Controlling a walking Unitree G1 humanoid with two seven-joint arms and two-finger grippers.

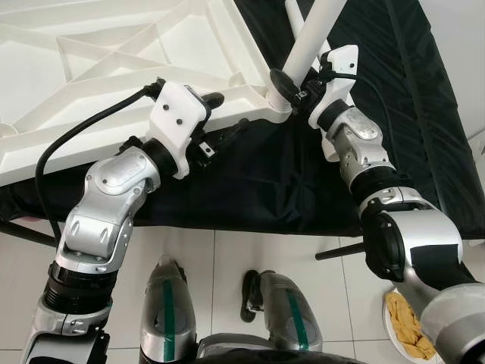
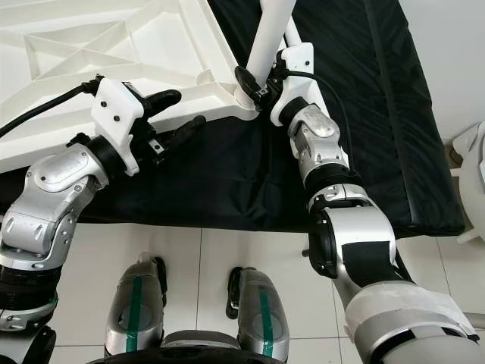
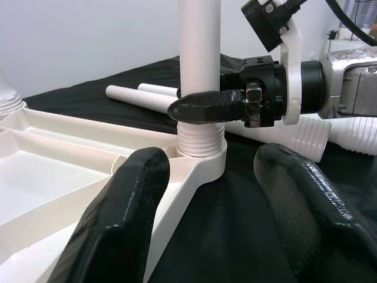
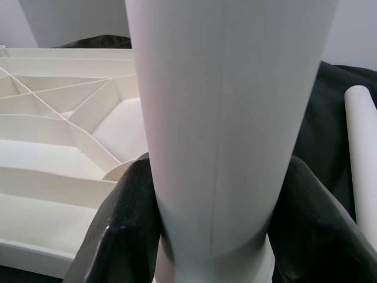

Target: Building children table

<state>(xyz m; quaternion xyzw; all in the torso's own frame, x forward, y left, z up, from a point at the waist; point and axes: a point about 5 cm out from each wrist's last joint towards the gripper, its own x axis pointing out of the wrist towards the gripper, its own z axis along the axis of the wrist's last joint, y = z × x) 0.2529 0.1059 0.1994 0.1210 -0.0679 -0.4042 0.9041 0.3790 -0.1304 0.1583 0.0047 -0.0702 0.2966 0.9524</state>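
One tabletop (image 1: 114, 68): white plastic, lying upside down so you see its ribbed underside, resting on a black sheet (image 1: 250, 182) that covers the bench.

One leg (image 1: 314, 34): a white tube standing upright in the tabletop's near corner socket (image 3: 203, 156), its threaded collar showing just above the socket rim.

Your right gripper (image 1: 292, 80): closed around that leg just above the collar, one black finger (image 3: 206, 106) on each side of the tube. In the right wrist view the two fingers (image 4: 126, 218) press against the tube's sides.

Your left gripper (image 2: 170, 117): spread wide and holding nothing. It sits at the tabletop's near edge, just beside the corner socket, with one finger over the white rim and the other over the black sheet.

Spare legs: two more white tubes (image 3: 147, 97) lie on the sheet behind the standing leg. Their thin ends are side by side. One has a ribbed wide end (image 3: 312, 138) near your right wrist. Your right arm hides part of them.

Floor (image 1: 227, 258): pale tiles, with your two legs at the bench's near edge. One plate (image 1: 394, 326) with something yellow on it lies on the floor to your right.
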